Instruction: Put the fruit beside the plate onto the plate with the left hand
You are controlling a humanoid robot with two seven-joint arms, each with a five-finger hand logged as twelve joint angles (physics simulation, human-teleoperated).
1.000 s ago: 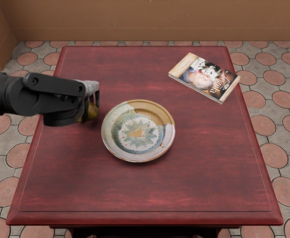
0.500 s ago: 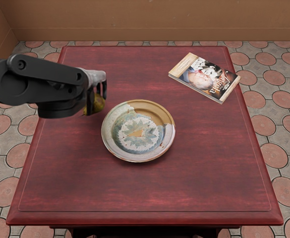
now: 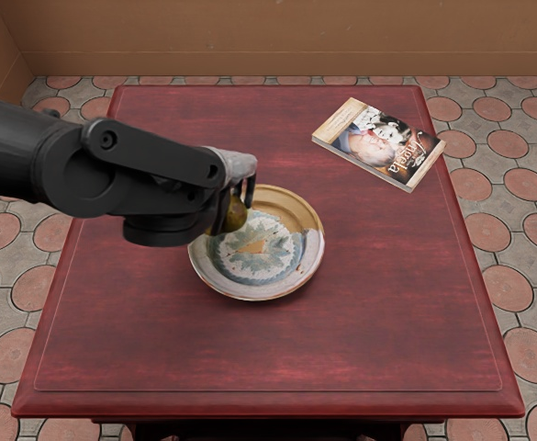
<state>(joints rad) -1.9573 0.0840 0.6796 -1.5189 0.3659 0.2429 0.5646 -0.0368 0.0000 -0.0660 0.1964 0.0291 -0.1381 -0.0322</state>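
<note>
Left hand (image 3: 230,184) holds the fruit (image 3: 236,217) over the plate (image 3: 310,265).
You see its fingers curled round the fruit, at the plate's left rim.

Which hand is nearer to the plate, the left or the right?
Left. The left hand holds the fruit over the left part of the plate. The right hand is not in view.

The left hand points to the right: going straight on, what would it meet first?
Probably nothing solid: the left hand, shut on the fruit, seems to hover over the left of the plate, so it would cross above it. The book lies farther back, off this line. Height is unclear.
</note>
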